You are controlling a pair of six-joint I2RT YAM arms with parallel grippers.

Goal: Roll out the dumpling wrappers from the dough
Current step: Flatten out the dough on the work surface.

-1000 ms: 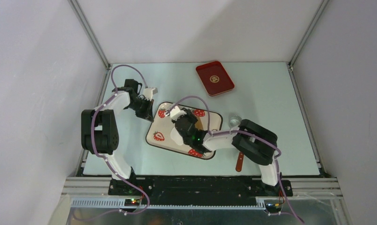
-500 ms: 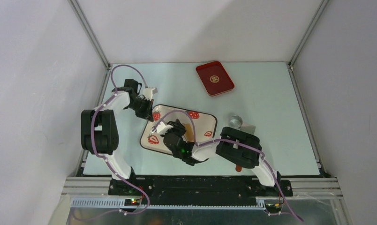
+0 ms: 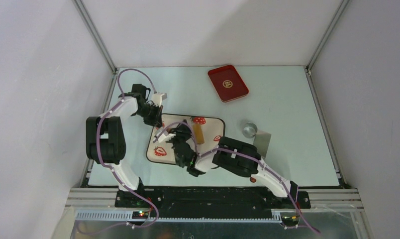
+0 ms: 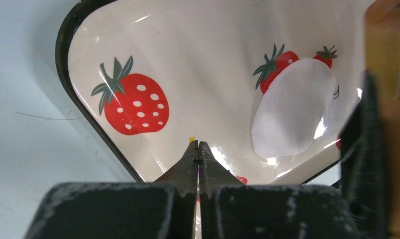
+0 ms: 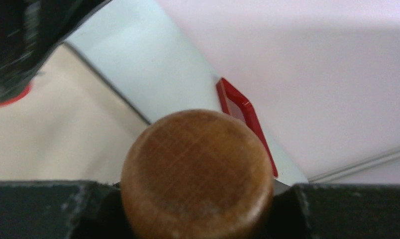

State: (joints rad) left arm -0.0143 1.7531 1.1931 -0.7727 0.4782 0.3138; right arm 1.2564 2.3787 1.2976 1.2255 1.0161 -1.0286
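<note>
A flat white dumpling wrapper (image 4: 293, 115) lies on the strawberry-print tray (image 4: 188, 59), partly over a printed strawberry. My left gripper (image 4: 198, 144) is shut with nothing in it, its tips pressed down on the tray's back-left part. My right gripper (image 3: 180, 143) is shut on a wooden rolling pin (image 3: 198, 133), whose round end (image 5: 198, 172) fills the right wrist view. The pin (image 4: 387, 99) stands just right of the wrapper. In the top view the right gripper hides the wrapper. No other dough is in view.
A red tray (image 3: 228, 82) sits at the back of the table and shows again (image 5: 245, 122) past the pin. A small silvery cup (image 3: 249, 129) and a grey metal plate (image 3: 261, 141) lie right of the strawberry tray (image 3: 208, 124). A red-handled tool (image 3: 252, 178) pokes out under the right arm.
The right gripper has swung left and toward the near edge with the rolling pin. The strawberry tray has slid left and turned with it. The left gripper has stayed put.
</note>
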